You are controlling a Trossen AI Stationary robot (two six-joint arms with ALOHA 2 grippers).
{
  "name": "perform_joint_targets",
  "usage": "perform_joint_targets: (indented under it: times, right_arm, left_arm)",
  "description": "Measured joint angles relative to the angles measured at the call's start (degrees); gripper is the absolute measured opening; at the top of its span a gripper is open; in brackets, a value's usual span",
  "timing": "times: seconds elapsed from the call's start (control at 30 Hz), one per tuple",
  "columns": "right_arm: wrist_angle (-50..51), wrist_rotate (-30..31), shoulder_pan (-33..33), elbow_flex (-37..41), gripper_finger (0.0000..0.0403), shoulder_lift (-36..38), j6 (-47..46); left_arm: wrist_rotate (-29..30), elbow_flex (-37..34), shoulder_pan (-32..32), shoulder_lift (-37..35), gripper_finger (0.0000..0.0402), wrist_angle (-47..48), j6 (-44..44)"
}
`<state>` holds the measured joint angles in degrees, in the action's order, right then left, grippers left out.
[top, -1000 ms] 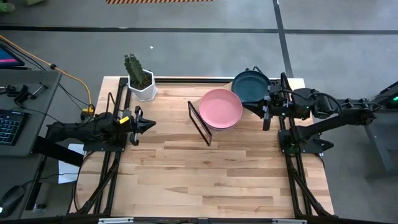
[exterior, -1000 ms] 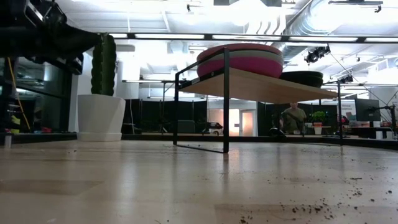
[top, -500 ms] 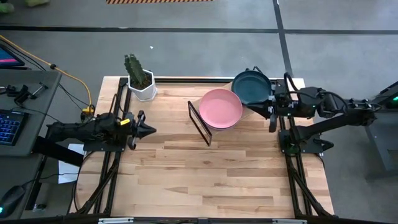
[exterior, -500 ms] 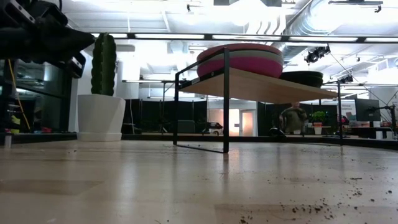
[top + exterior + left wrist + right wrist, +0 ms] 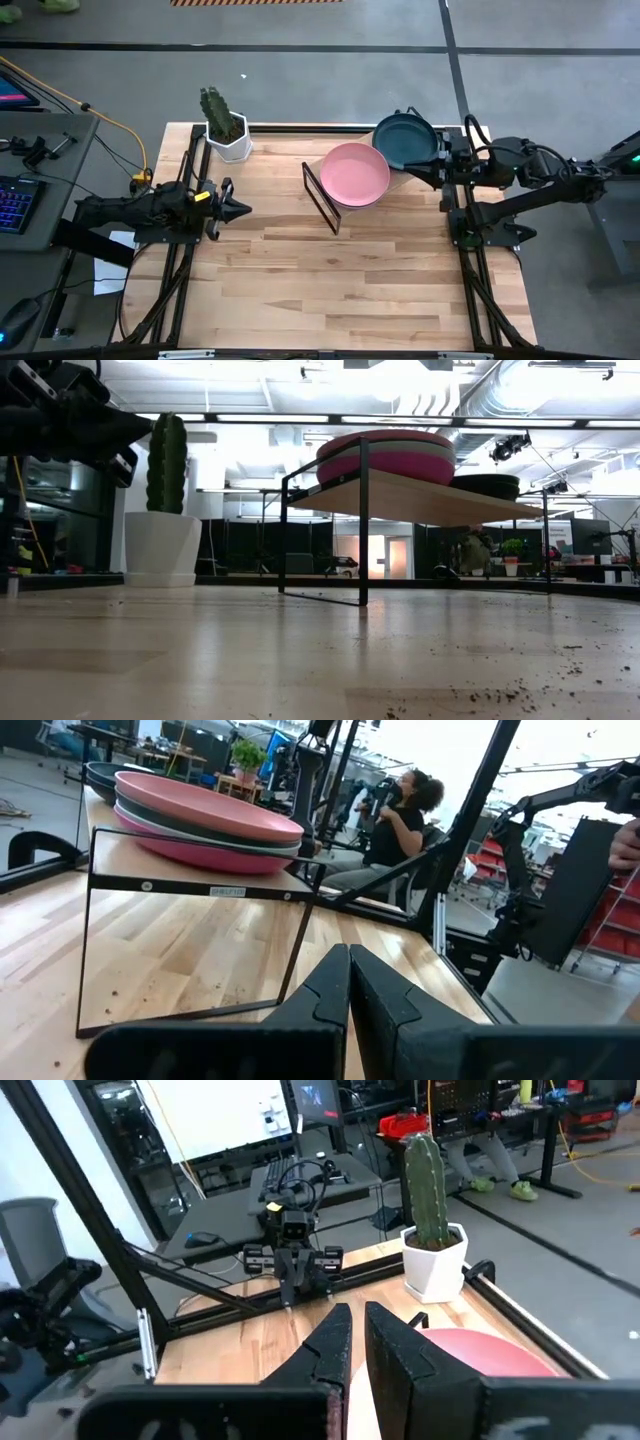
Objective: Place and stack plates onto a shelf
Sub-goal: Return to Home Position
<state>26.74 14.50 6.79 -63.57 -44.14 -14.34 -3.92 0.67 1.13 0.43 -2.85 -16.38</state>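
The shelf (image 5: 400, 178) is a light wooden board on a black wire frame (image 5: 190, 890), standing at the table's far right. Two stacks of plates rest on it. One stack has a light pink plate (image 5: 355, 174) on top, with a grey and a magenta plate under it (image 5: 200, 820). The other stack is dark green (image 5: 405, 140). My left gripper (image 5: 243, 207) is shut and hovers over the table's left part, pointing at the shelf. My right gripper (image 5: 434, 172) hangs just right of the dark stack, its fingers a narrow gap apart (image 5: 355, 1320), touching nothing.
A white faceted pot with a cactus (image 5: 227, 130) stands at the far left corner. Bare wood tabletop (image 5: 340, 280) stretches across the near half. The shelf's underside stands open above the table (image 5: 420, 560). A person sits beyond the table (image 5: 405, 815).
My right gripper has drawn back from the dark green stack toward the table's right edge, with nothing in it. My left gripper has shifted a little toward the near edge. The plates and the shelf have stayed where they were.
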Motion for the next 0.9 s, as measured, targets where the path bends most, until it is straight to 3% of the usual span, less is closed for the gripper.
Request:
perform_joint_targets:
  times: [0.33,0.6,0.9]
  right_arm:
    - [-0.4,-3.7,1.3,1.7,0.0006,0.5,1.0]
    - [-7.7,-0.8,5.9,14.3,0.0000,8.8,-2.3]
    - [-11.7,-0.5,6.5,26.3,0.0000,20.9,-2.7]
  left_arm:
    - [0.0,0.0,0.0,-0.2,0.0000,0.0,0.0]
    - [0.0,0.0,0.0,-0.2,0.0000,0.6,0.0]
    - [0.1,0.0,0.0,-0.2,0.0000,1.6,0.0]
